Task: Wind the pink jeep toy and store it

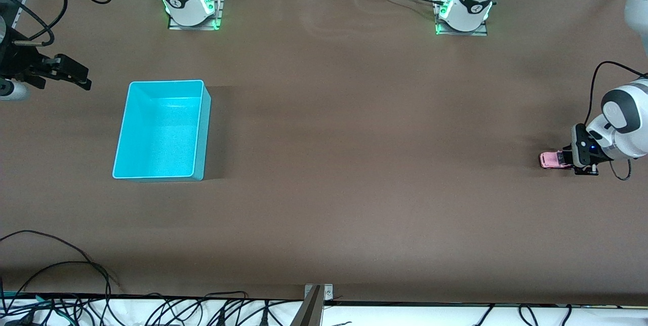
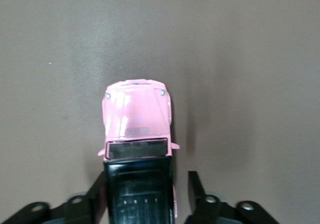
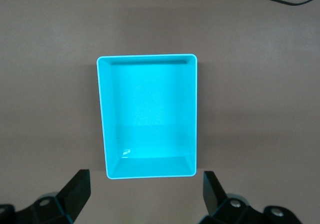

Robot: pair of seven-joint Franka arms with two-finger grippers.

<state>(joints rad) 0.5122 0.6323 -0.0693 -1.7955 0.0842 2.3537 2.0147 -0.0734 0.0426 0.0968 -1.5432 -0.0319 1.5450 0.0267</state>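
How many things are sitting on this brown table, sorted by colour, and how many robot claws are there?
Pink: 1, the pink jeep toy
Cyan: 1, the bin, with nothing in it
Claws: 2, the left gripper at the jeep's rear, the right gripper waiting open near the bin
Total: 2 things on the table, 2 claws

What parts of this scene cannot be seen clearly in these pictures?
- Pink jeep toy: rear cut off by the left wrist view's edge; in the front view the left hand covers it.
- Jeep wheels: hidden under the body.
- Right hand: arm cut off by the front view's edge.
- Cyan bin: nothing hidden; it looks empty.
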